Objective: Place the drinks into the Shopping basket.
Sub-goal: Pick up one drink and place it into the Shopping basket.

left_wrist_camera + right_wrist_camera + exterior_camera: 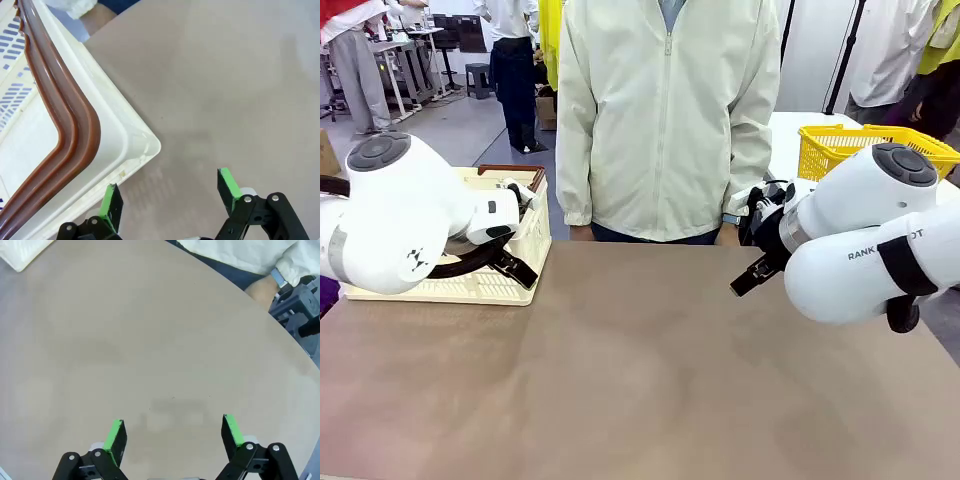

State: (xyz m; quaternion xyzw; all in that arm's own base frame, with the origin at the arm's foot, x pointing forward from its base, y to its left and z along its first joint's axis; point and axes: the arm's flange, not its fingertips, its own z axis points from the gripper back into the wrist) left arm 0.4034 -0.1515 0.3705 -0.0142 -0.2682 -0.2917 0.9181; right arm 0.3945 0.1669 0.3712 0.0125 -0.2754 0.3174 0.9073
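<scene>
The drinks are out of view. The Shopping basket [460,288], a cream slotted crate with a brown rim, stands at the table's far left, partly hidden behind my left arm. My left gripper [516,266] hangs open over the crate's near right corner. In the left wrist view the crate's brown rim and cream corner [120,135] lie just left of the open left gripper [167,187], which holds nothing. My right gripper [748,280] is open above the bare table at the right. In the right wrist view the right gripper [172,432] has only tabletop between its green pads.
A person in a cream jacket [665,110] stands at the far edge, with a hand [260,287] near the table. A yellow mesh basket [850,145] sits on a white surface at the back right. The brown tabletop [640,380] stretches between the arms.
</scene>
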